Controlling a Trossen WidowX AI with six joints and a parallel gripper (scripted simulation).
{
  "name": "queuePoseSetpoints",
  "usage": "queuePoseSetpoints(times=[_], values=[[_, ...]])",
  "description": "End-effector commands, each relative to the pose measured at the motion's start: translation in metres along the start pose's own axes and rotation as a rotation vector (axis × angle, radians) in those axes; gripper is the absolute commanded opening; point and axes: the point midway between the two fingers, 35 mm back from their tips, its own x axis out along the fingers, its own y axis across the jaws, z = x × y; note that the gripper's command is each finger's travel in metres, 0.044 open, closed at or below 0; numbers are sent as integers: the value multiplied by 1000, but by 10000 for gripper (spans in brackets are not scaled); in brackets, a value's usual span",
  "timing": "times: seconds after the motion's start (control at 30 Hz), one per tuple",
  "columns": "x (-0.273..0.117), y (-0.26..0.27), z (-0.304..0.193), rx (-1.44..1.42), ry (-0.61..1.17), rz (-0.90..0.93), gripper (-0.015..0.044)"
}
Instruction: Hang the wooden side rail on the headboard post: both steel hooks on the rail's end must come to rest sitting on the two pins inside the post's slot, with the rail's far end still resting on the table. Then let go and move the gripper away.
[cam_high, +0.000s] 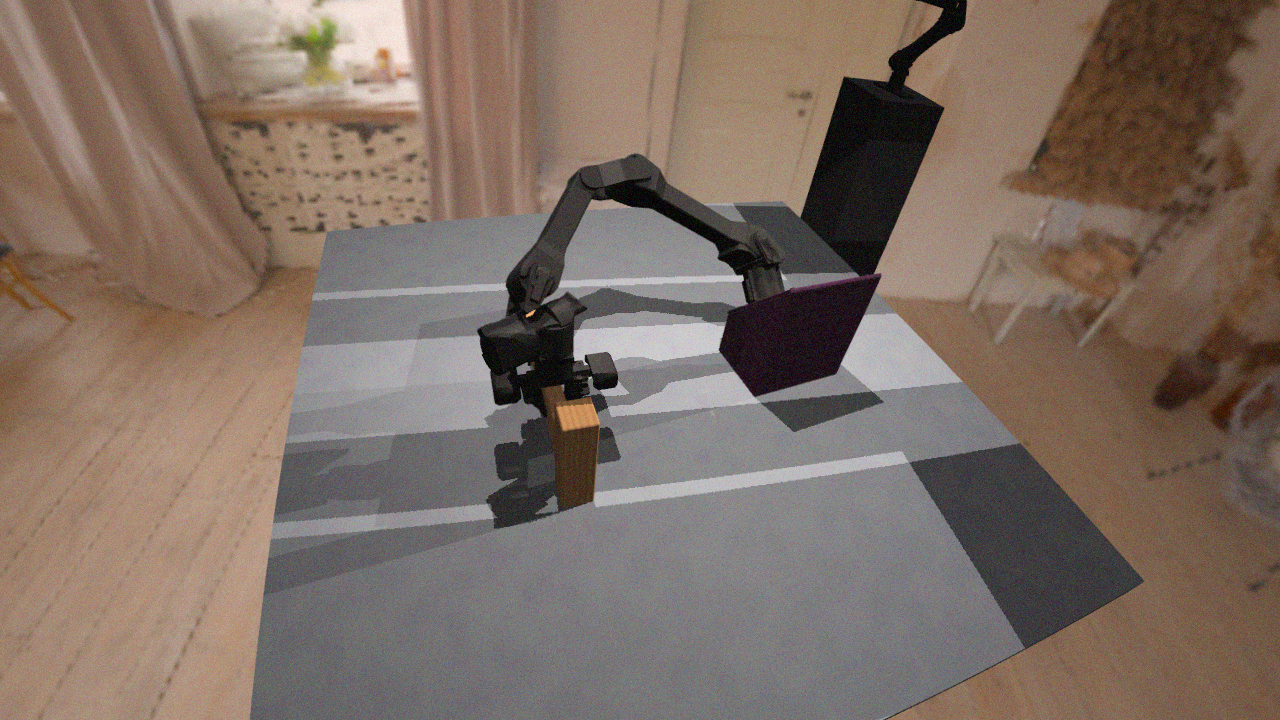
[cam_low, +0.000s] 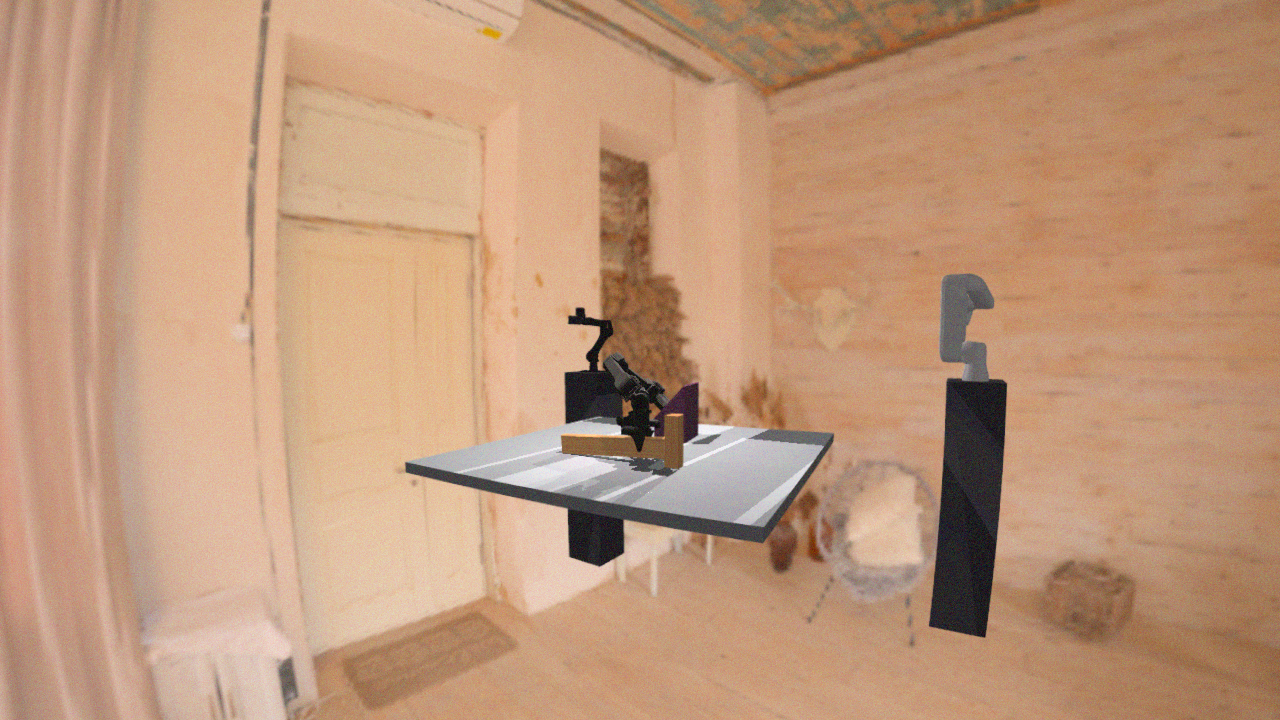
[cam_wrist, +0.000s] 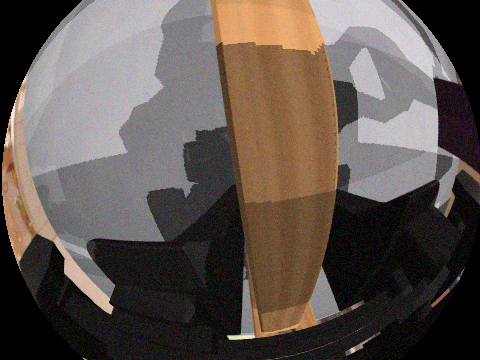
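Note:
The wooden post (cam_high: 577, 461) (cam_low: 674, 440) stands upright on the table. The wooden side rail (cam_low: 590, 445) (cam_wrist: 282, 125) stands on edge, with its near end at the post's face. In the exterior view it looks nearly level and low over the table; whether its far end touches the table cannot be told. My gripper (cam_high: 554, 386) (cam_low: 639, 444) (cam_wrist: 266, 187) is shut on the rail from above, a short way from the post, one finger on each side. The hooks, the pins and the slot are hidden, so their contact cannot be seen.
A dark purple panel (cam_high: 796, 335) (cam_low: 690, 413) stands beside my arm's base, to the right in the top view. The table (cam_high: 716, 582) (cam_low: 537, 492) has hard-edged shadows across it. A black pedestal (cam_high: 872, 170) with another arm stands past its far edge.

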Motion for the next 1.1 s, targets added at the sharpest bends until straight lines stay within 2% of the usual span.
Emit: queuePoseSetpoints(times=[0.0, 1.07], values=[[-3, 0, -4, -14, 7, 9, 0], [2, 0, -4, -14, 7, 9, 0]])
